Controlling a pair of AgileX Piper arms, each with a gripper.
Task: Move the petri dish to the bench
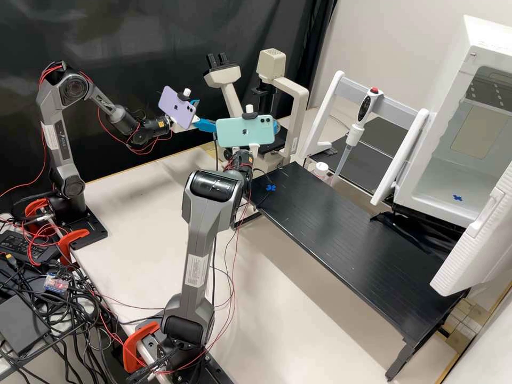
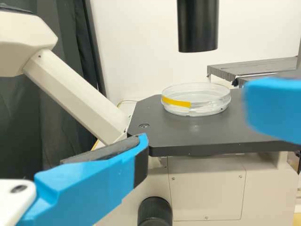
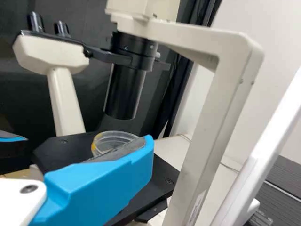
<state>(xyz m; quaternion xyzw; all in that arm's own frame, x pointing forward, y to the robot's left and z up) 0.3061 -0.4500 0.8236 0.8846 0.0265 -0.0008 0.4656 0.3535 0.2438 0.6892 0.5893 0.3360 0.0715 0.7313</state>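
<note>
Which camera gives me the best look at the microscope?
The right wrist view: eyepieces, black tube, arm and stage show together, though a blue claw finger hides part of the stage. The left wrist view shows stage, tube and a knob; the high view, eyepieces and top housing, a green phone hiding lower parts.

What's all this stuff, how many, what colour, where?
Round plastic petri dish: one, clear, on flat black stage
Bulky microscope: one, beige, by curtain
Draped curtain: one, black, behind arms
Slatted bench: one, black, above pale table
Slim pipette: one, white, on white frame
Boxy cabinet: one, white, right of pipette
Flat phones: two, lavender, mint, on arms
Curved clamps: several, orange-red, table edge
Small marks: two, blue, bench, cabinet
Cables: many, black, red, lower left
Robot arms: two, dark grey, table edge
Fingers: at least three, bright blue, arm ends
</note>
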